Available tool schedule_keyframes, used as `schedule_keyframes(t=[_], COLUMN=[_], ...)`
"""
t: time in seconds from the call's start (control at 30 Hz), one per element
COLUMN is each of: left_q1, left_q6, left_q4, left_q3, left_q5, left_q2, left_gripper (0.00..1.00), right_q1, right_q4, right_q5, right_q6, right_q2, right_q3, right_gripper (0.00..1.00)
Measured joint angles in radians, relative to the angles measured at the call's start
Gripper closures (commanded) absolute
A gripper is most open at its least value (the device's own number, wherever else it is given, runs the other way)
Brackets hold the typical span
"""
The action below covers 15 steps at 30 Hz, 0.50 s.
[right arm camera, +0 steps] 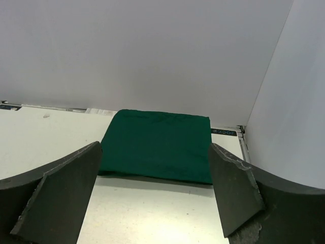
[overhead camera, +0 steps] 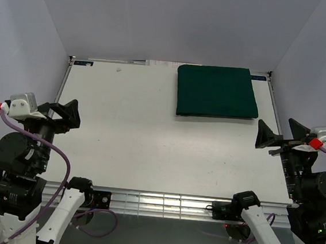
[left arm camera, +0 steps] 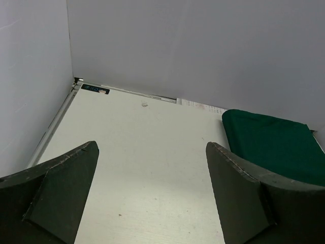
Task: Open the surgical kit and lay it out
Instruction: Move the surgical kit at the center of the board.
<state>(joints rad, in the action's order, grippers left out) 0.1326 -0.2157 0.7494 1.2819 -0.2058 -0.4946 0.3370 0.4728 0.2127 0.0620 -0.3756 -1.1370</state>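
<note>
**Wrapped kit lies ahead of the right fingers**

The kit (overhead camera: 218, 91) is a closed, flat, dark green cloth bundle. It lies well ahead of the right fingers (right arm camera: 231, 188), and the right wrist view frames it between them. From the left fingers (left arm camera: 61, 193) it sits far forward and off to the right, past the right-hand finger. Neither pair touches it.

Both pairs of fingers stand wide apart with nothing between them. They hang above the near part of the table (overhead camera: 131, 148), the left pair at its left edge and the right pair at its right edge.

The table is a plain white, matte surface with a few faint marks. A small speck (left arm camera: 144, 104) lies far ahead of the left fingers, and a dark sticker (left arm camera: 95, 89) sits in the far left corner. A ribbed metal rail (overhead camera: 161, 202) runs along the near edge, behind both pairs of fingers.

Pale grey panels close in the space: a back wall (right arm camera: 142, 51) just beyond the kit, a left wall (left arm camera: 30, 76) and a right wall (right arm camera: 294, 117).
</note>
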Motion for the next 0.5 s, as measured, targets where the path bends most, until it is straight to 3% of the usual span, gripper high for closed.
schedule_keyframes(t=[0.5], left_q1=[0.000], left_q6=[-0.015], left_q4=[0.011], left_q3=[0.000], left_q5=[0.007], left_q2=[-0.009], left_gripper=[0.02], right_q1=[0.000], right_q4=[0.001], right_q5=[-0.080], right_q6=[0.000], right_q2=[-0.020], right_q3=[0.006], right_gripper=[0.10])
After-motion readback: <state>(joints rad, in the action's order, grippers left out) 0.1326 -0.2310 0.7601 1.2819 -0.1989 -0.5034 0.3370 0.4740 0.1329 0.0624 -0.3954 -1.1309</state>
